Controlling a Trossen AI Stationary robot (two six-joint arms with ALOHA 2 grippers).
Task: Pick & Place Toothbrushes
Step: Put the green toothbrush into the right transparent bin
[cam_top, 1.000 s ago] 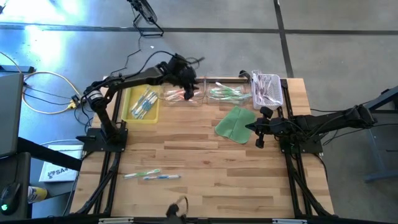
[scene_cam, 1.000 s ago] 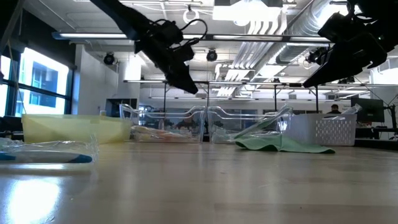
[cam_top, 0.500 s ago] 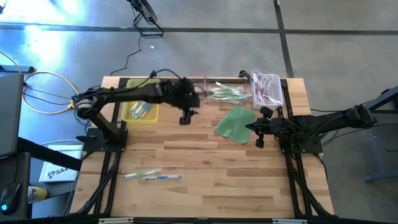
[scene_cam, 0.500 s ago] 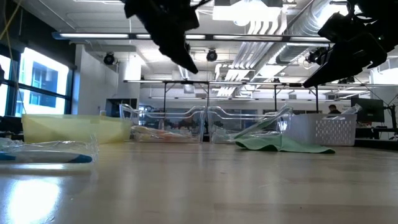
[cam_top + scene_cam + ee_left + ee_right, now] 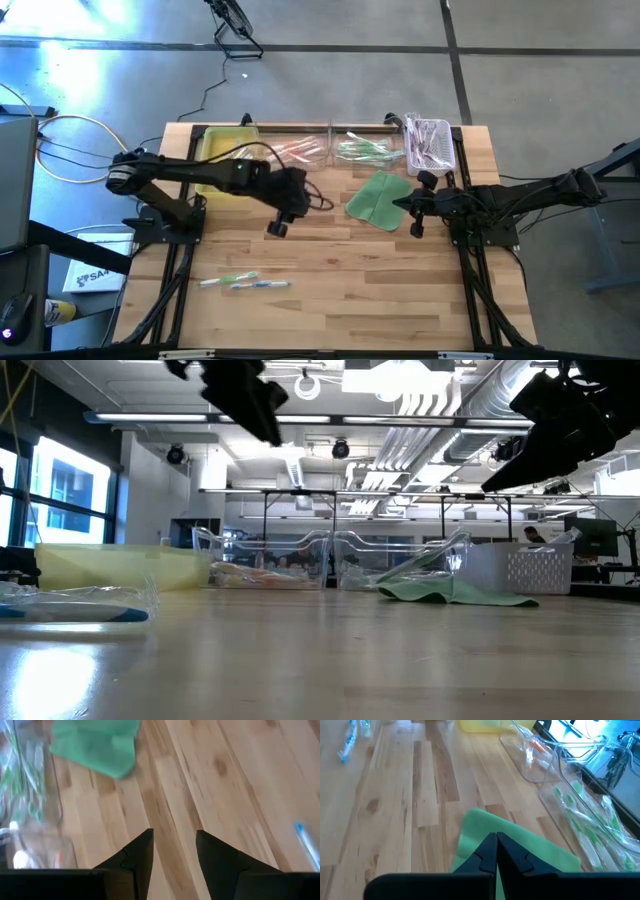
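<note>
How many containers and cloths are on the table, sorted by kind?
Yellow tray: 1
Clear trays: 2
White basket: 1
Green cloth: 1
Total: 5

bright ceiling lights [image 5: 400,380], floor glare [image 5: 60,60], blurred left wrist view

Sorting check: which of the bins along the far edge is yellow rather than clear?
The yellow bin nearest the left arm's base; the two clear trays beside it are see-through.
</note>
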